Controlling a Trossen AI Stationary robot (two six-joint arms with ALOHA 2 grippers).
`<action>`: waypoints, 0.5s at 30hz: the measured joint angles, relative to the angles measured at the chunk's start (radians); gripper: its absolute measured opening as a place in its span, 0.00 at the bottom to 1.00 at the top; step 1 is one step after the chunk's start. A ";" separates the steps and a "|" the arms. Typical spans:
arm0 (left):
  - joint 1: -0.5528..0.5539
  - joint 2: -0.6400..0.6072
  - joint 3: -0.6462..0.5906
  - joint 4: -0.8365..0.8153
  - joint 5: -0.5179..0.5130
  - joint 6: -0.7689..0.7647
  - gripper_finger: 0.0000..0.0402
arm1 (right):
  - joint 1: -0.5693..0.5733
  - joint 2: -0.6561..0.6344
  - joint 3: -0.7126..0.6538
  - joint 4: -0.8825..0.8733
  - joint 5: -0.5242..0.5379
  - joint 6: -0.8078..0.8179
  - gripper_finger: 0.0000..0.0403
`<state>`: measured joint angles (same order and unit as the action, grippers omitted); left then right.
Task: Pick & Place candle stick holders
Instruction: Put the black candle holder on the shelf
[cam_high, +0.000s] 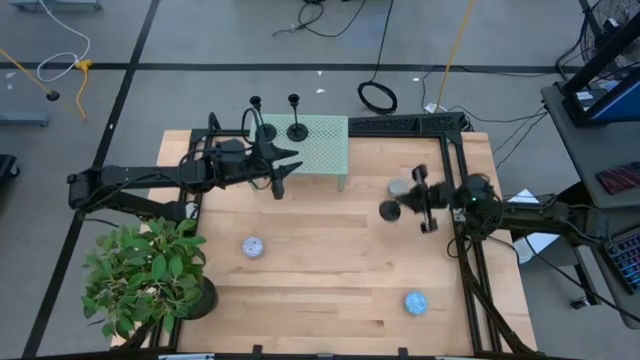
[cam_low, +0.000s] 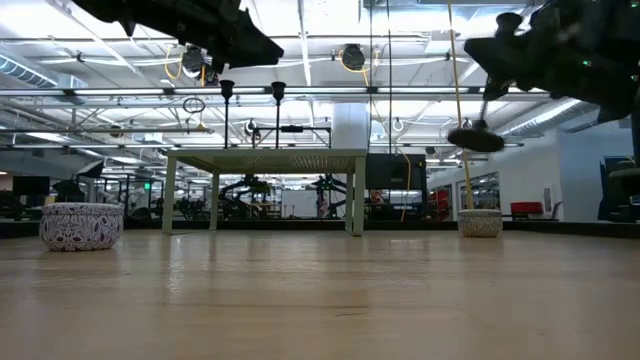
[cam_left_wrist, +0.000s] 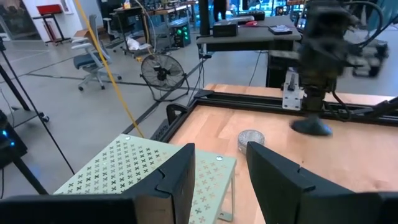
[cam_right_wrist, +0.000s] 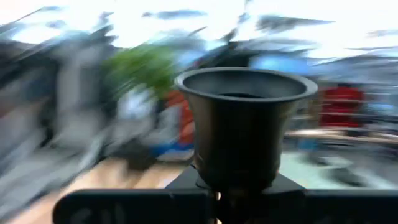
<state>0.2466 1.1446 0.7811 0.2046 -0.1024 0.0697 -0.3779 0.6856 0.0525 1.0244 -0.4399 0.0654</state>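
Note:
Two black candle stick holders (cam_high: 265, 130) (cam_high: 297, 130) stand upright on their round bases on a pale green perforated stand (cam_high: 325, 150) at the table's far side. They also show in the low view (cam_low: 227, 100) (cam_low: 278, 100). My left gripper (cam_high: 285, 165) is open and empty, over the stand's near left corner (cam_left_wrist: 155, 168). My right gripper (cam_high: 427, 197) is right of the stand, high above the table. It is shut on the third candle stick holder (cam_low: 478, 125), whose round base (cam_high: 390, 210) points toward the table's left. My right gripper pinches the holder's thin stem just under its cup (cam_right_wrist: 245, 118) between its two fingers. The cup sticks out past the fingers. The holder is lifted clear of the table and tilted, with its base (cam_low: 475, 138) hanging low toward the stand.
Two small patterned bowls (cam_high: 252, 247) (cam_high: 415, 302) sit on the near half of the table, and a grey one (cam_high: 400, 187) sits near the right gripper. A potted plant (cam_high: 150, 275) fills the near left corner. A black frame (cam_high: 465, 260) runs along the right side.

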 joint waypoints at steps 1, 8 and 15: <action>-0.002 0.000 0.000 0.000 0.000 0.002 0.38 | 0.001 0.014 0.000 0.046 0.083 0.041 0.02; -0.036 0.000 0.000 -0.014 0.002 0.001 0.38 | 0.082 0.167 0.086 0.169 0.388 0.105 0.02; -0.082 0.000 0.000 -0.026 0.001 0.005 0.38 | 0.157 0.430 0.421 0.079 0.392 -0.044 0.02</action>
<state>0.1649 1.1446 0.7811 0.1785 -0.1017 0.0746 -0.2207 1.1155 0.4732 1.1034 -0.0481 0.0217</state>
